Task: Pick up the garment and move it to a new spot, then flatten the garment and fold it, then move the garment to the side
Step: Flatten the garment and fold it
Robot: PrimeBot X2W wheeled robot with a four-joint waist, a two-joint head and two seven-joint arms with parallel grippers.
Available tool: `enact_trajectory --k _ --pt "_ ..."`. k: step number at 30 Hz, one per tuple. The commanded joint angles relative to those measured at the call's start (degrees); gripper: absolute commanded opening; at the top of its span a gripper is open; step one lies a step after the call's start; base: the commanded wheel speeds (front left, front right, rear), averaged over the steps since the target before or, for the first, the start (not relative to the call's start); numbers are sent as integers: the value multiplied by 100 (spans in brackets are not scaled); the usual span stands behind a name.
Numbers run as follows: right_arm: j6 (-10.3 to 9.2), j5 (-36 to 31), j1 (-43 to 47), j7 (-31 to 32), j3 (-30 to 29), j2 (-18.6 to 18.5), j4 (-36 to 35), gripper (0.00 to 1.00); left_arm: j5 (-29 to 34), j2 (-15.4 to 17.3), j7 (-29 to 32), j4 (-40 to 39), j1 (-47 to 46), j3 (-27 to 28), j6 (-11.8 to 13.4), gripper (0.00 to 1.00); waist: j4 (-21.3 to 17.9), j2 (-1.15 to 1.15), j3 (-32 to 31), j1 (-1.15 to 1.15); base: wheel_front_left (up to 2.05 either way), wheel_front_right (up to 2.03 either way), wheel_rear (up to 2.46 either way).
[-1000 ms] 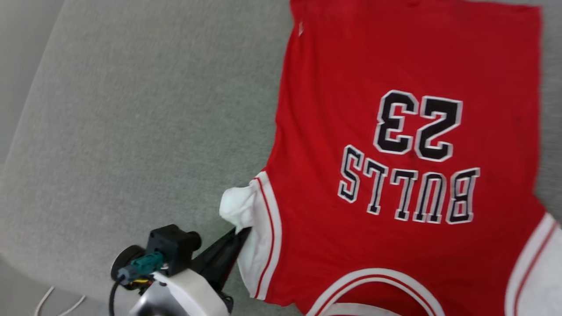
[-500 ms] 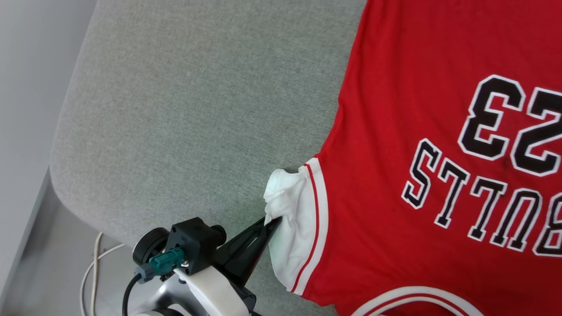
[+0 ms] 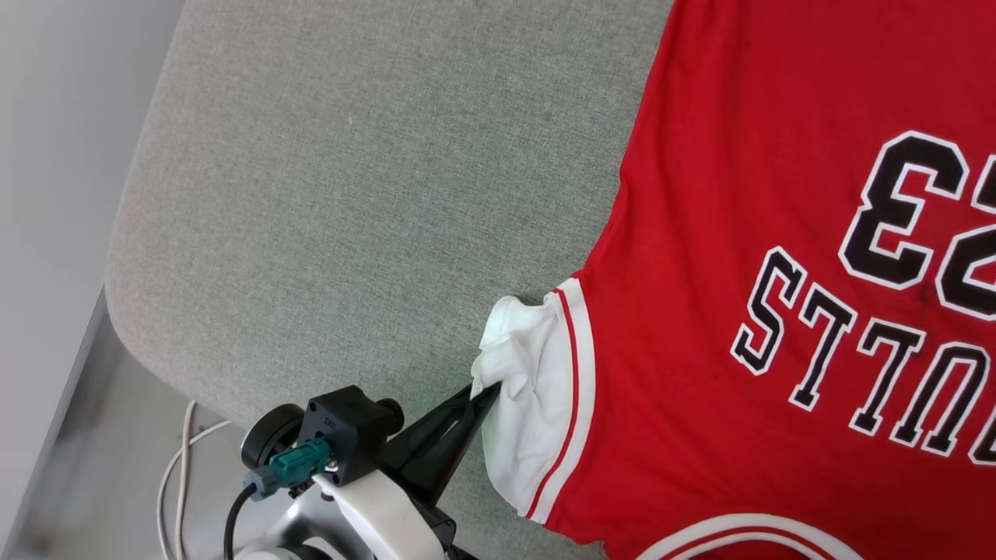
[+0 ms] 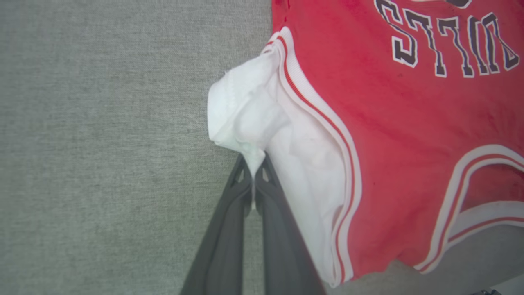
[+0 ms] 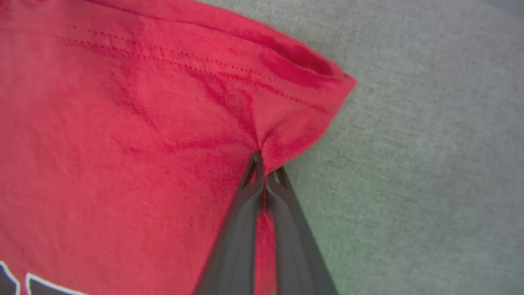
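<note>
Two narrow pinches, each close to an edge of the garment [image 3: 739, 272]: likely to slip free under a sharp pull, with so little cloth between the tips. Could twist or bunch rather than travel flat if lifted by just one white sleeve [image 3: 529, 404] and one red hem corner [image 5: 303, 98]. Could also drag across the rough grey cushion [image 3: 350, 194] if raised too little, rucking up the smooth panel and adding to the flattening work.

Left gripper [image 4: 254, 166]: pressed together, nipping a puckered tuck of the sleeve's white fabric at the very tips. Right gripper [image 5: 265, 166]: likewise closed, clamped on a gathered fold of red fabric just inside the hem corner, with creases fanning out from the bite.

As for the shirt itself: spread print-up over the cushion, lettering upside down from the head view, collar and sleeve end nearest the robot.
</note>
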Motion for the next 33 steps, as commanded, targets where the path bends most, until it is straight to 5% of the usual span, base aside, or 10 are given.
enact_trajectory --k 1,17,33 --pt "-3 16 347 115 17 41 178 0 14 7 -25 7 -61 10 -23 0 -31 0 -39 0 0 0 0" --pt "-3 629 1903 -564 -64 457 304 0 -189 274 38 185 245 302 241 0 -1188 0 -1463 0 0 0 0" --pt "-3 1871 4220 -1318 13 716 -446 0 -413 332 -237 794 791 472 451 0 -2213 0 -2801 0 0 0 0"
